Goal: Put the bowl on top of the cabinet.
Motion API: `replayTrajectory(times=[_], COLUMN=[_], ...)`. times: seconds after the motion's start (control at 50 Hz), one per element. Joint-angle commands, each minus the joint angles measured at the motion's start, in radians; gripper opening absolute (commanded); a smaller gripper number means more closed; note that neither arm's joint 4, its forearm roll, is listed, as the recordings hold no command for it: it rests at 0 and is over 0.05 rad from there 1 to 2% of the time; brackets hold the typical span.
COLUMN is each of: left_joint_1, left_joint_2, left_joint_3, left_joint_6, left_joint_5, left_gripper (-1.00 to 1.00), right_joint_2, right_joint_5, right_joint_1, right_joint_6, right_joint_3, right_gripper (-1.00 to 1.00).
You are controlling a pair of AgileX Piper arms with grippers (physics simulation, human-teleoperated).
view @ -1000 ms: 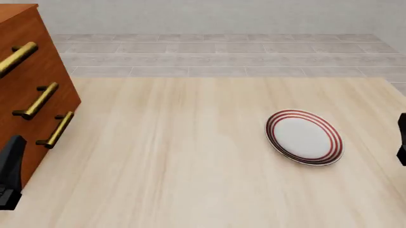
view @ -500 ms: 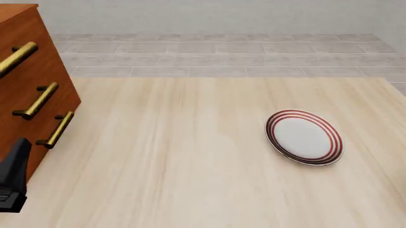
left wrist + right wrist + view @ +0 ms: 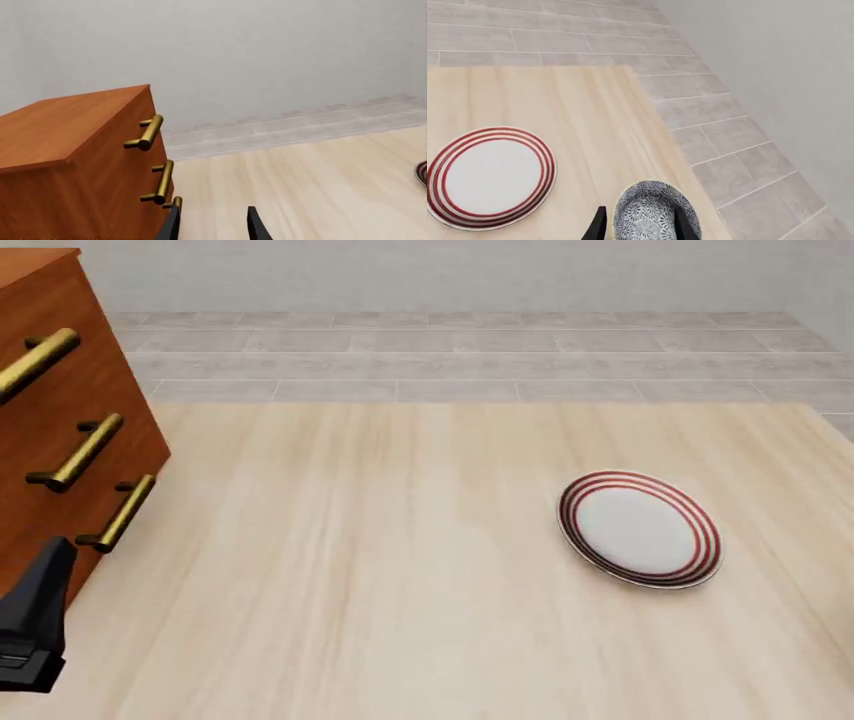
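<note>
— While we look down along the right hand [image 3: 639, 226], where do we find the bowl [image 3: 650, 212]?
— It sits on the bench [image 3: 527, 100] just beside the plate [image 3: 490, 177], near the bench edge where the grey tiled floor [image 3: 707, 115] begins. Our two dark fingers [image 3: 598, 227] stand either side of its patterned rim, spread apart. Whether they touch the rim we cannot tell.
— And in the front view?
— We see no bowl there, and none of the right hand. The plate [image 3: 641, 528], white with red rings, lies flat on the bench [image 3: 400, 570], well apart from the cabinet [image 3: 60, 420].
— Where is the left hand?
— Only a dark part of the left hand [image 3: 34, 635] shows in the front view, close in front of the cabinet's lowest brass handle [image 3: 118, 514]. From its own camera the left hand [image 3: 212, 227] has its fingertips [image 3: 257, 225] parted, holding nothing, with the cabinet [image 3: 73, 165] just beside them and the cabinet's flat top bare. A sliver of the plate [image 3: 421, 172] shows far off from the cabinet.
</note>
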Motion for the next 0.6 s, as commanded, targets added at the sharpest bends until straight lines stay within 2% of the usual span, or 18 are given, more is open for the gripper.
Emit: replayTrajectory(times=[0.02,0.08,0.16,0.2,0.4,0.52,0.6], left_joint_1=[-0.003,-0.001,-0.004,-0.005,-0.003,-0.002,-0.002], left_joint_2=[0.0,0.0,0.0,0.0,0.0,0.001,0.002], left_joint_3=[0.004,-0.003,-0.001,0.003,0.008,0.011,0.013], left_joint_6=[-0.005,-0.01,-0.005,0.0,0.004,0.003,0.003], left_joint_5=[0.0,0.003,0.0,-0.003,-0.003,-0.005,-0.005], left_gripper=[1.0,1.0,1.0,1.0,1.0,1.0,1.0], right_joint_2=[0.083,0.149,0.205,0.258,0.33,0.388,0.404], right_joint_5=[-0.05,-0.13,-0.163,-0.208,-0.247,-0.256,-0.255], right_joint_1=[-0.05,-0.079,-0.094,-0.134,-0.202,-0.28,-0.293], right_joint_6=[0.005,-0.001,0.012,-0.019,-0.059,-0.091,-0.087], right_joint_3=[0.017,0.047,0.056,0.056,0.038,-0.011,-0.023], right_gripper=[1.0,1.0,1.0,1.0,1.0,1.0,1.0])
